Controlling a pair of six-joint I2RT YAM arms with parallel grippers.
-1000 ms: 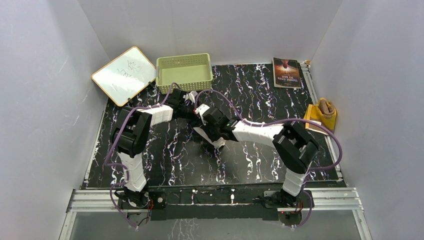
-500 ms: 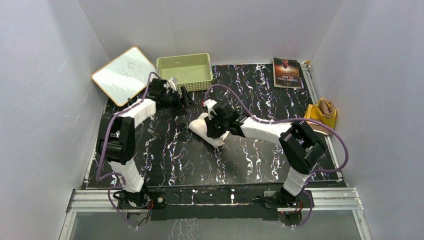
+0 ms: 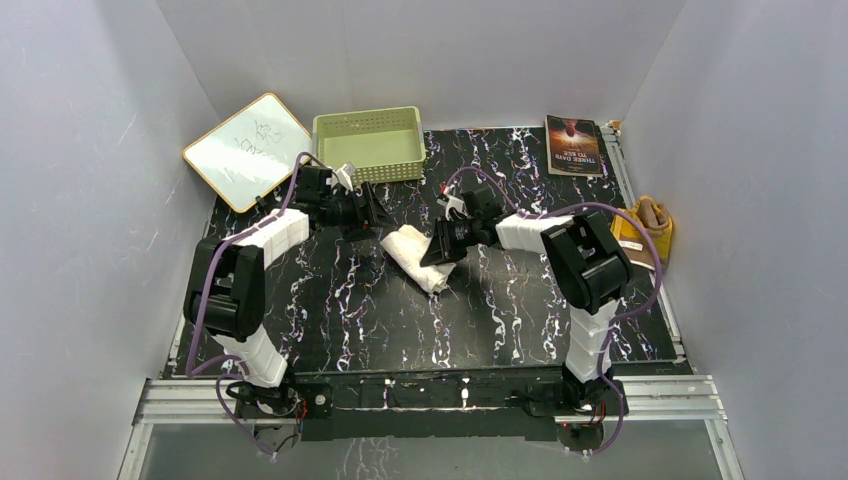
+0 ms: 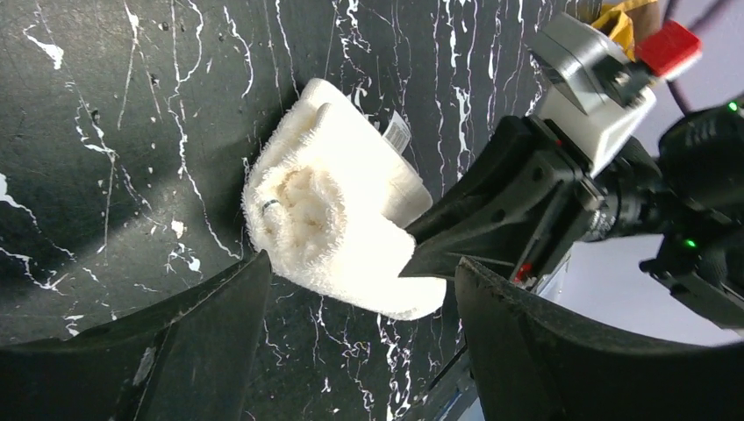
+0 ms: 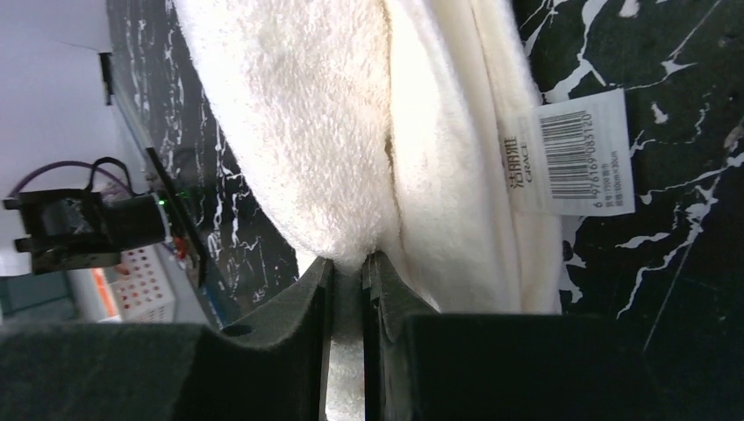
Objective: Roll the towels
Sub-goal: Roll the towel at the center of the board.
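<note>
The rolled white terry towel (image 3: 418,256) lies mid-worktop, slightly nearer the near edge. The right gripper (image 5: 348,263) is clenched on one outer fold, while the left gripper (image 3: 374,216) gapes beside the roll's end. Tugging that fold could unwind the roll.

Lighting: bright, even, diffuse from above; shadows soft.
Top view sharp; white towel (image 4: 333,219) well exposed in both wrist views; right gripper's fingers (image 5: 263,368) blurred in close foreground.

The tag (image 5: 570,153) on the white towel (image 5: 298,114) reads "GRACE" beside a barcode.
</note>
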